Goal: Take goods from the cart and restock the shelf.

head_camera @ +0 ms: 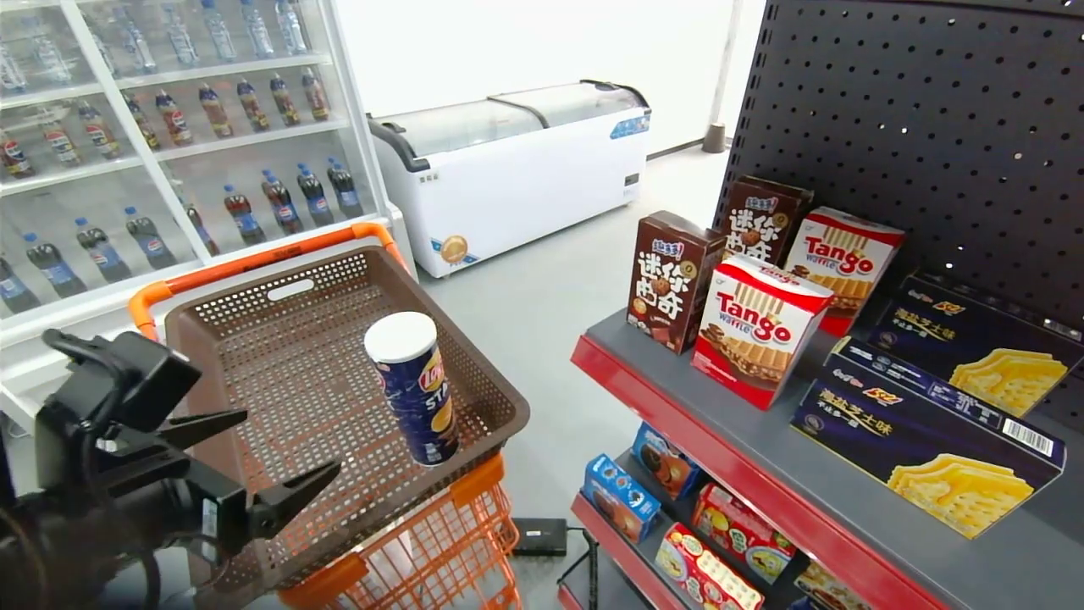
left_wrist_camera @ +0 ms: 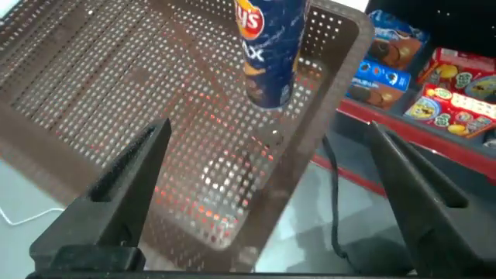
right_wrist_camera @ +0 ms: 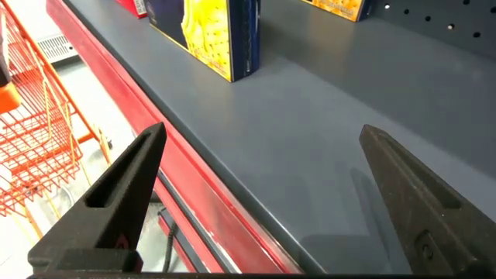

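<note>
A blue chips can (head_camera: pixel 413 387) with a white lid stands upright in the brown perforated basket (head_camera: pixel 279 339) on the orange cart, near the basket's right front corner. My left gripper (head_camera: pixel 292 440) is open just left of the can, over the basket's near side. In the left wrist view the can (left_wrist_camera: pixel 267 54) stands a short way beyond the open left gripper (left_wrist_camera: pixel 270 128), with nothing between the fingers. My right gripper (right_wrist_camera: pixel 263 130) hangs open over a bare stretch of the grey shelf (right_wrist_camera: pixel 310 163), near a dark blue cracker box (right_wrist_camera: pixel 209 31).
The shelf (head_camera: pixel 677 398) with its red front edge carries brown cookie boxes (head_camera: pixel 673 280), red-white wafer boxes (head_camera: pixel 758 330) and dark blue cracker boxes (head_camera: pixel 923 436). Snack packs (head_camera: pixel 622 496) fill the lower shelf. A drinks cooler (head_camera: pixel 169 127) and a chest freezer (head_camera: pixel 517 169) stand behind.
</note>
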Controlling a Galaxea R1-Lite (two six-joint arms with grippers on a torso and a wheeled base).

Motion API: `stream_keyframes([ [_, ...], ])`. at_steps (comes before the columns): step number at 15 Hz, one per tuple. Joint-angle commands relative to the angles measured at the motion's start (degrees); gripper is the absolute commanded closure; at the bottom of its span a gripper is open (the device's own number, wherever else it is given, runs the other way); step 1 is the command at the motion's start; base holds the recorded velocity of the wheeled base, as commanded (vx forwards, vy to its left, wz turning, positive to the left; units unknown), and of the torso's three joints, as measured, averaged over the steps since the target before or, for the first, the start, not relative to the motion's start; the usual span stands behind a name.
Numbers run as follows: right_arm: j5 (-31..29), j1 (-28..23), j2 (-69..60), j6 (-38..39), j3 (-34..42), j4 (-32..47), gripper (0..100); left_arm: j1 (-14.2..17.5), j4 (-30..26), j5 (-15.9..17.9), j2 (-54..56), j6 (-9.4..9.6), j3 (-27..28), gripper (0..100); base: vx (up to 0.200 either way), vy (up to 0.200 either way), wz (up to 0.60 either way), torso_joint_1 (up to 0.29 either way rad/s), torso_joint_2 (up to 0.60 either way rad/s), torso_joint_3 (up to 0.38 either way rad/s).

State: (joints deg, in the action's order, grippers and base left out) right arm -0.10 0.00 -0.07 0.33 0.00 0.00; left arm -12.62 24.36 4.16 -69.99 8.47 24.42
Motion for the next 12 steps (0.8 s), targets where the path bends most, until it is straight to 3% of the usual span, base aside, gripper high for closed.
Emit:
stream_keyframes([
  [1, 0.01, 0.00, 0.07, 0.02, 0.00, 0.00, 0, -1.01, 7.02, -0.03, -12.10, -0.39, 0.10, 0, 0.000, 0.000, 0.00, 0.000, 0.00, 0.000],
  [5, 0.01, 0.00, 0.07, 0.02, 0.00, 0.00, 0, -1.88, 18.01, -0.11, -22.65, -0.39, 1.95, 0, 0.000, 0.000, 0.00, 0.000, 0.00, 0.000],
  [12, 0.01, 0.00, 0.07, 0.02, 0.00, 0.00, 0, -3.38, 24.95, -0.11, -32.58, -0.47, 6.96, 0, 0.000, 0.000, 0.00, 0.000, 0.00, 0.000],
])
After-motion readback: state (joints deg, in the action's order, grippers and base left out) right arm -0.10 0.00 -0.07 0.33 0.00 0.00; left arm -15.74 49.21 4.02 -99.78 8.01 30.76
